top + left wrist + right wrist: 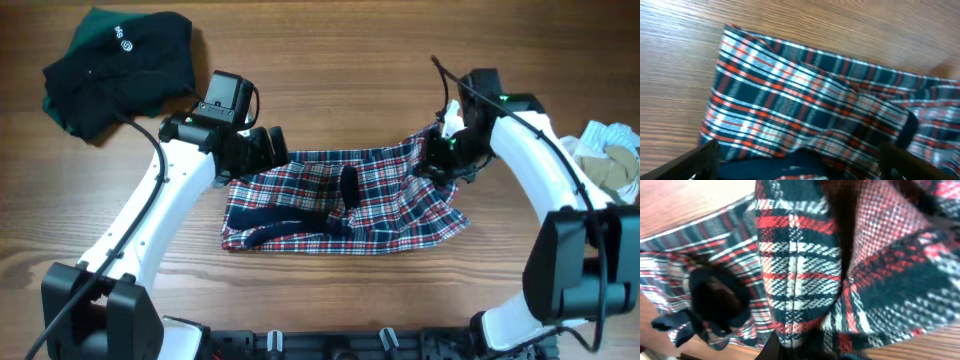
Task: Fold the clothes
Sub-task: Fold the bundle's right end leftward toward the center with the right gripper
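Dead centre of the overhead frame, looking at the plaid top (340, 205) lying rumpled on the table (350, 70), spreading from just left of middle out to the right. Pinching its right end up off the wood, over at middle right: the right gripper (441, 157), jaws pressed together on the fabric. Getting mostly bunched plaid in the right wrist view, with a loop of navy trim (715, 297) dangling at lower left there. More of that trim running across the lower middle of the top in the overhead shot.

Hovering at the top's upper-left corner: the left gripper (270, 150), spread wide, gripping nothing. Seeing its two fingers (705, 159) poking in at the bottom corners of the left wrist view, well apart, with flat plaid lying between and above them. Not touching the cloth but hanging clear over it.

Sitting in the upper left corner of the overhead frame, apart from everything: a dark green garment (120, 65). Peeking in at the right edge, beside the right arm: a pale cloth (612, 160).
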### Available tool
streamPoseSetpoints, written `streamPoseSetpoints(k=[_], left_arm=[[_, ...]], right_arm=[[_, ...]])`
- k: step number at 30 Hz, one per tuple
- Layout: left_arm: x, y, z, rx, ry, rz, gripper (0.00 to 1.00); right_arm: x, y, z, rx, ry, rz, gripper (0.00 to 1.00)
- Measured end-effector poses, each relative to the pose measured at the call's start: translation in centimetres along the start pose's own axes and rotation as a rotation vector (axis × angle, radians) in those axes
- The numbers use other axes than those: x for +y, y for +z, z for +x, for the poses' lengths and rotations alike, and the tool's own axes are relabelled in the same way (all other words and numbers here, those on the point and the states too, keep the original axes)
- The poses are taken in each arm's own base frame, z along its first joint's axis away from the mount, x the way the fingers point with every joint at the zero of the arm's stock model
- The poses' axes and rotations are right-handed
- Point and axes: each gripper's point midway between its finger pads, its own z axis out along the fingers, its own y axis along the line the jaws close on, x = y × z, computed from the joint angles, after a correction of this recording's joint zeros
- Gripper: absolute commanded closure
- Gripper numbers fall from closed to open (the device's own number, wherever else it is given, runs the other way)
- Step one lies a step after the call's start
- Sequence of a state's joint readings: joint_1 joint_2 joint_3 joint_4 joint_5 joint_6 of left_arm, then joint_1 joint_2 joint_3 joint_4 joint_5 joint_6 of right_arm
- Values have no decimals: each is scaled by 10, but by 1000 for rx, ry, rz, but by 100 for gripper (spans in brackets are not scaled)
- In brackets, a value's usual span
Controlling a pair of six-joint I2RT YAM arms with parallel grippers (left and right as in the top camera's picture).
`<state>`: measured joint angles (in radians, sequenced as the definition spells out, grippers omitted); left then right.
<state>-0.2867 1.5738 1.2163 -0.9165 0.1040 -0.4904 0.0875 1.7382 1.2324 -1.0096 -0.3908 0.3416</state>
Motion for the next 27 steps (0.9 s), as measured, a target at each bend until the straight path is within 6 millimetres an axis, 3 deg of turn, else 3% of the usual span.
streamPoseSetpoints(k=[8, 11, 15, 20, 27], left_arm=[[14, -1, -12, -59, -8, -70, 0], [29, -3, -21, -73, -54, -88, 0], [60, -7, -33, -83, -142, -125, 0], [67, -8, -33, -80, -160, -133, 0], [67, -8, -33, -81, -160, -136, 0]], right_arm=[[45, -5, 7, -57, -58, -60, 96], [61, -1, 8, -68, -75, -82, 96], [74, 3, 14, -63, -82, -95, 96], [86, 7, 22, -58, -80, -86, 96], [149, -1, 32, -136, -191, -111, 96]])
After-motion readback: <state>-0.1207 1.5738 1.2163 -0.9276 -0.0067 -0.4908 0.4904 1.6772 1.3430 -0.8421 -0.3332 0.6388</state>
